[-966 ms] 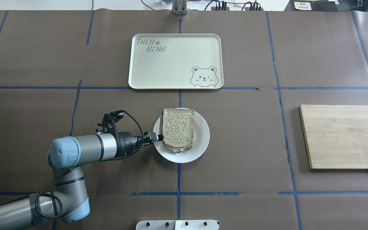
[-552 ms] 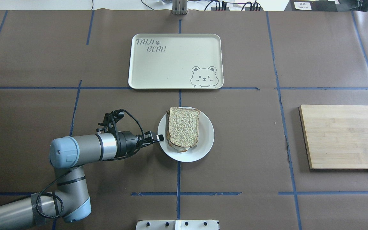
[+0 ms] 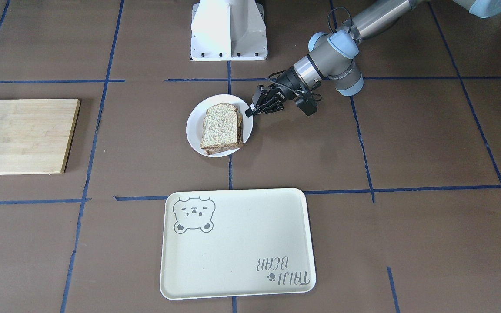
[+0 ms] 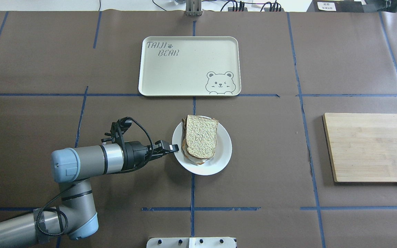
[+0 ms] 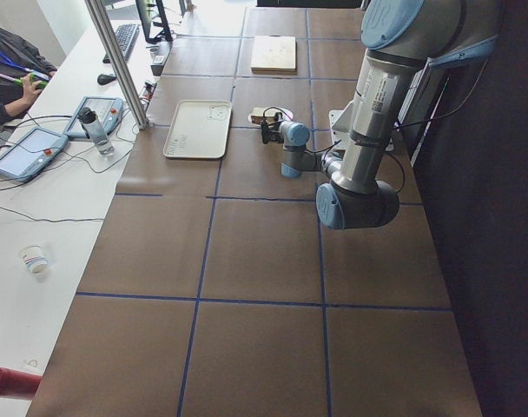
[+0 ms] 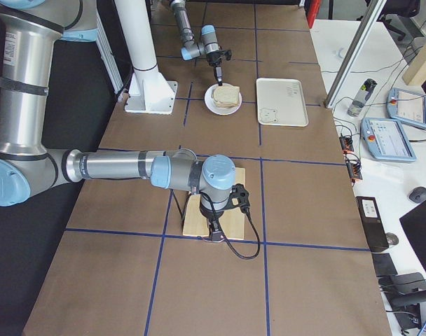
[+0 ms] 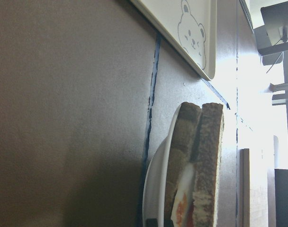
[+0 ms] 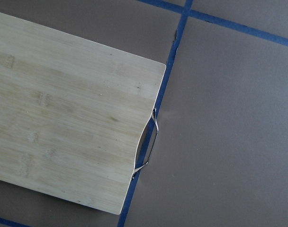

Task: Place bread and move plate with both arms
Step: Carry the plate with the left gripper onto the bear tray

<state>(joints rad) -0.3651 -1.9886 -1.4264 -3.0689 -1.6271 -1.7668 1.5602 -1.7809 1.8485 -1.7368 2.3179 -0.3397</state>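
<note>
At the round white plate (image 4: 223, 152) rim, left fingers (image 4: 172, 148) sit, nearly shut; porous bread (image 4: 201, 137) atop

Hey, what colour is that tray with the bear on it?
The tray is pale cream, with the bear drawing and lettering in grey. It shows best in the overhead exterior view.

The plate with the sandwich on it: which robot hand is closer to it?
Left. The left gripper is right at the plate rim, on the robot's left side of it. The right gripper hangs far away, over the wooden board at the table's right end.
</note>
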